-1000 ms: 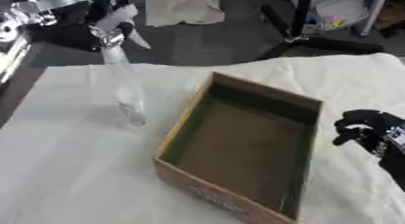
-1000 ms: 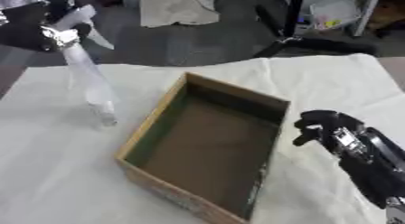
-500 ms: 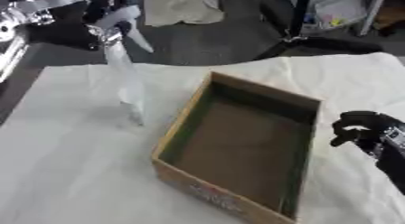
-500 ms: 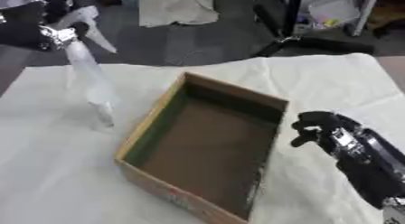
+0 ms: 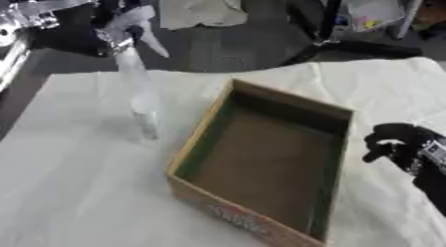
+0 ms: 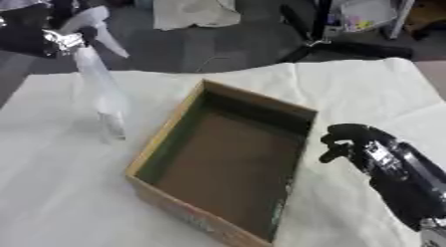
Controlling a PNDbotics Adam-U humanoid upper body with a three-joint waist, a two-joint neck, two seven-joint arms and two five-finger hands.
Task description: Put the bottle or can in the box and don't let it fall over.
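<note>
While both eye views give nearly the same picture, points go to whichever shows a thing best.

Spray bottle (image 5: 139, 89): clear, white trigger head at the top; body tilted, base low near the cloth, just left of the box and outside it. Whether the base touches the cloth: cannot tell.

Left hand (image 5: 111, 14): comes in from the upper left, black with silver arm parts; sits at the bottle's trigger head (image 6: 91, 23). Fingers look wrapped around the neck just under the head, but blurred; exact finger placement unclear.

Cardboard box (image 6: 166, 144): open-topped, rectangular, lying askew on the cloth, dark brown floor, nothing inside. Printed marks on the near outer wall, unreadable.

Right hand (image 6: 348, 141): black, at the right side, just beside the box's right wall, apart from it. Fingers curled inward, holding nothing.

Cloth (image 5: 69, 191): white, wrinkled, covers the table under box and bottle.

Background: dark floor, a pale cloth (image 5: 200, 7) heaped at top centre, black stand legs (image 5: 331, 39) at top right.
</note>
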